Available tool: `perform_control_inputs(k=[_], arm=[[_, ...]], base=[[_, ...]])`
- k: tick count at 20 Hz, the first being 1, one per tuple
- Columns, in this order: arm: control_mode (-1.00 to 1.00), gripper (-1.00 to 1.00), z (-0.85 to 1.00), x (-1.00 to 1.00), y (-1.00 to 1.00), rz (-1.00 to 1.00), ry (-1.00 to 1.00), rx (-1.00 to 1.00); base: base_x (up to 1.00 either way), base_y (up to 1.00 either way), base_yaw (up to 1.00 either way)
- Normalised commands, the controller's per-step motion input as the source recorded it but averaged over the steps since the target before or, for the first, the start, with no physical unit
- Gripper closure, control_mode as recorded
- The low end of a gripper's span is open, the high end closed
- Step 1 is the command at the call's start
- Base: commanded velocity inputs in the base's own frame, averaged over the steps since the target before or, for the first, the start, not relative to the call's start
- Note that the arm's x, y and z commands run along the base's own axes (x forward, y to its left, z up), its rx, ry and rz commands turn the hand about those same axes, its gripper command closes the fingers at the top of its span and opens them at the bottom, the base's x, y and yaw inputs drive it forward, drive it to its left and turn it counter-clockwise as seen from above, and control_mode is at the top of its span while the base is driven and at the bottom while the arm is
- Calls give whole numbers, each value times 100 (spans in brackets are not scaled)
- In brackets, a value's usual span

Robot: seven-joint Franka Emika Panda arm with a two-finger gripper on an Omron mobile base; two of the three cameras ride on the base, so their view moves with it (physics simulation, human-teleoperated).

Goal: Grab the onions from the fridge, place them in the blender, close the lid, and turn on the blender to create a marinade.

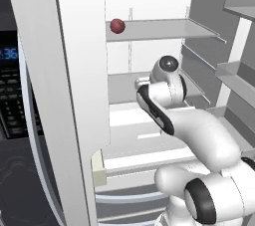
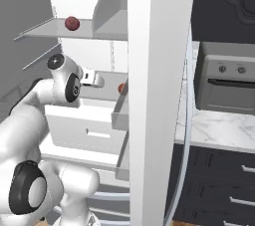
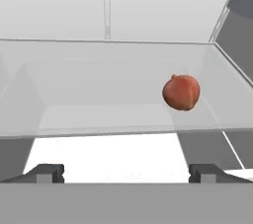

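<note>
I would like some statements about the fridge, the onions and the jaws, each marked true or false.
1. An onion lies on an upper shelf of the fridge. True.
2. The gripper holds an onion. False: its jaws stand apart with nothing between them.
3. In the hand view a second onion lies ahead of the jaws, to the right. True.
4. The fridge door is shut. False: it is open and the arm reaches inside.
5. The microwave is inside the fridge. False: it is outside, beside it.
</note>
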Motion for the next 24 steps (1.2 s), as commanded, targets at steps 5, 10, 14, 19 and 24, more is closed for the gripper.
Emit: perform_control_inputs(k=[5, 10, 14, 19, 24], arm=[[-100, -100, -16, 38, -45, -5, 1, -9], [-100, -100, 0, 19, -54, 0, 2, 0], [-100, -100, -18, 31, -23, 0, 6, 0], [-100, -100, -15, 44, -31, 0, 4, 0], [-100, -100, -12, 45, -28, 0, 4, 0]], base=[[0, 0, 0], [0, 0, 0], [0, 0, 0], [0, 0, 0], [0, 0, 0]])
